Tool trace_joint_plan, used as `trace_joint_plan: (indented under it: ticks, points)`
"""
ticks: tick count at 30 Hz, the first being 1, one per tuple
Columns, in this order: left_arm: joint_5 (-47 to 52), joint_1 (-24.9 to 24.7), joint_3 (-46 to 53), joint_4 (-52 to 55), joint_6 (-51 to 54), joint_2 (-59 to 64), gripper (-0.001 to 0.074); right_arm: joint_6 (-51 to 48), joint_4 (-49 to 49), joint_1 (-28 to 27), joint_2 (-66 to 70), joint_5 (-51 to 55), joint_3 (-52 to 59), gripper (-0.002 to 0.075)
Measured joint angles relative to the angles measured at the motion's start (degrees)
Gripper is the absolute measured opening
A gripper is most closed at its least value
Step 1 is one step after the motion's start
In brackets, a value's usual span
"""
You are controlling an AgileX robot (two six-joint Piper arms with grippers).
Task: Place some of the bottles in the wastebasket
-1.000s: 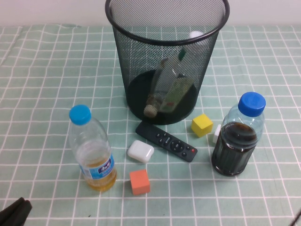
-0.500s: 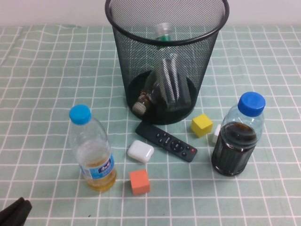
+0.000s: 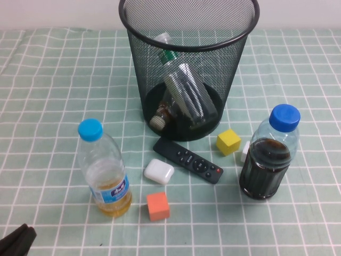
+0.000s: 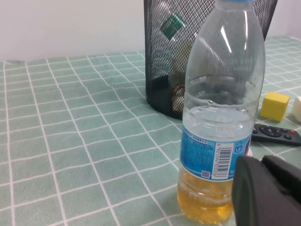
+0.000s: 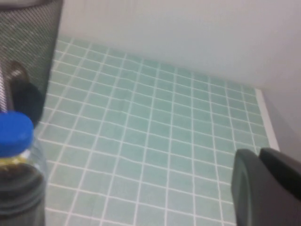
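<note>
Resting inside the wastebasket [image 3: 189,21] at the far middle, two bottles [image 3: 186,96] already dropped, left gripper [image 3: 16,242] near-left, right gripper [image 5: 268,188] near-right, both shut.

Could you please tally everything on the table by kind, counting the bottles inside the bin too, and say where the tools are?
Bottles standing on table: 2 (yellow-liquid bottle, dark-liquid bottle)
Bottles in wastebasket: 2 (white-capped bottle, beige-capped bottle)
Cubes: 3 (orange cube, yellow cube, white cube)
Remote control: 1
White case: 1
Wastebasket: 1
Total: 10
Left tool sits at the near-left edge; right tool shows only in its wrist view.
</note>
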Motion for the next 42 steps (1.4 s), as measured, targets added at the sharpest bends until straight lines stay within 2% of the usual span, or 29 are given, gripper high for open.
trace_joint_plan:
  ticks: [3, 5, 10, 15, 19, 32, 34, 39, 42]
  points:
    - [0.0, 0.0, 0.0, 0.0, 0.0, 0.0, -0.0005, 0.5, 5.4, -3.9, -8.5, -10.9, 13.4, -0.0006]
    - [0.0, 0.0, 0.0, 0.0, 0.0, 0.0, -0.0004, 0.5, 8.0, -4.6, -12.2, -14.6, 19.2, -0.0006]
    - [0.0, 0.0, 0.0, 0.0, 0.0, 0.0, -0.0004, 0.6, 12.4, -4.6, -18.7, -15.5, 28.7, -0.0006]
    - [0.0, 0.0, 0.0, 0.0, 0.0, 0.0, -0.0004, 0.6, 12.4, -4.6, -23.7, -15.5, 33.9, -0.0006]
    - [0.0, 0.0, 0.0, 0.0, 0.0, 0.0, -0.0004, 0.6, 12.0, -4.6, -27.8, -9.2, 34.1, -0.0006]
    - [0.0, 0.0, 0.0, 0.0, 0.0, 0.0, -0.0005, 0.6, 12.1, -4.5, -27.6, -10.1, 34.1, -0.0007]
    - [0.0, 0.0, 0.0, 0.0, 0.0, 0.0, -0.0004, 2.4, 9.3, -4.5, -27.6, -8.9, 34.1, -0.0006]
    - [0.0, 0.0, 0.0, 0.0, 0.0, 0.0, -0.0004, 4.2, 6.1, -4.5, -27.6, 0.5, 34.1, -0.0006]
    - [0.0, 0.0, 0.0, 0.0, 0.0, 0.0, -0.0004, 4.2, 6.1, -4.5, -27.6, 0.9, 34.1, -0.0007]
